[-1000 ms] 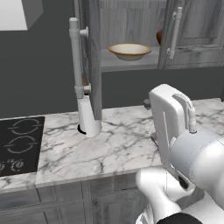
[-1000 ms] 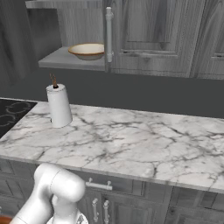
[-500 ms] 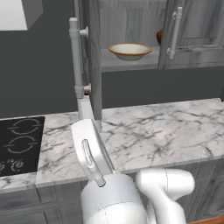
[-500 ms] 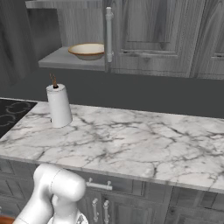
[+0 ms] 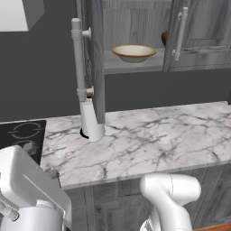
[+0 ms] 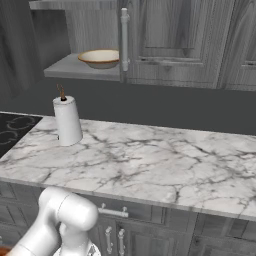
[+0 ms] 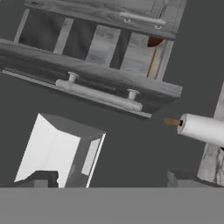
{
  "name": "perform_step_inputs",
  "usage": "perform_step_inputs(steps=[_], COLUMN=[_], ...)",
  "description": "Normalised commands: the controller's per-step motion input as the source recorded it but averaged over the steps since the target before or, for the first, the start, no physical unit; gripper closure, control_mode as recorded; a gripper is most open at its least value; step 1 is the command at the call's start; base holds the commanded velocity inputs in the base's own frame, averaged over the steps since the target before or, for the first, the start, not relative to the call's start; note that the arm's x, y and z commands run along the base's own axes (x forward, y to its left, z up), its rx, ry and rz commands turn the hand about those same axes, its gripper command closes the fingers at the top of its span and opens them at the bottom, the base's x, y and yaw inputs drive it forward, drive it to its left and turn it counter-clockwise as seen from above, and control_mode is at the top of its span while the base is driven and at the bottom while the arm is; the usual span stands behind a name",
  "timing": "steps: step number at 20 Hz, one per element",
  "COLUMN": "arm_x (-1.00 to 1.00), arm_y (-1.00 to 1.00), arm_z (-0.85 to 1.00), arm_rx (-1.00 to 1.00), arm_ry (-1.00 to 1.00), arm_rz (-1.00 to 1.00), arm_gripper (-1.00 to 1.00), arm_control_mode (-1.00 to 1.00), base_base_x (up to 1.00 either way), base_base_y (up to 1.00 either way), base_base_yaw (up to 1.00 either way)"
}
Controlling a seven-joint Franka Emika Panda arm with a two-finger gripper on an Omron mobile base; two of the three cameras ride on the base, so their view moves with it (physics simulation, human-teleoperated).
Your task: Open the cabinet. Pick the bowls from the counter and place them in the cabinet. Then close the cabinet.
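The cabinet (image 5: pixel 135 27) has its left door (image 5: pixel 97 58) swung open and its right door (image 5: pixel 198 31) closed. On its grey shelf (image 6: pixel 65 67) rests the cream bowl (image 5: pixel 134 52) (image 6: pixel 100 57). Beside it, the reddish-brown bowl (image 5: pixel 165 38) (image 7: pixel 154 41) peeks out from behind the closed door's edge. My gripper (image 7: pixel 111 181) is open with nothing between its dark fingertips (image 7: pixel 41 178), out in the air and well back from the cabinet. The hand view is rolled and shows the open door's bar handle (image 7: pixel 98 94). The marble counter (image 5: pixel 149 140) (image 6: pixel 150 160) bears no bowl.
A white paper towel roll (image 5: pixel 92 122) (image 6: pixel 66 120) (image 7: pixel 203 129) stands on the counter below the open door. The black cooktop (image 5: pixel 22 135) (image 6: pixel 12 130) lies at the left. A white range hood (image 7: pixel 61 148) hangs left of the cabinet. Grey drawer fronts (image 6: pixel 150 220) run under the counter.
The arm has swung from the right side of the left base view across to its lower left. Bowls, doors and paper towel roll have not moved.
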Motion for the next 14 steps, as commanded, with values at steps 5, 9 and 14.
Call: perform_step_inputs(steps=[5,9,14], arm_x=[0.44,0.46,0.44], arm_y=[0.15,0.0,0.0], arm_z=[-0.38,-0.53,-0.34], arm_rx=[0.14,0.23,0.18], arm_ry=[-0.01,-0.04,-0.07], arm_rz=[-0.16,-0.15,-0.16], arm_gripper=[-1.0,-1.0,-1.0], arm_control_mode=[-1.0,-1.0,-1.0], base_base_x=[0.0,0.0,0.0], base_base_y=[0.0,0.0,0.0], base_base_yaw=[0.0,0.0,0.0])
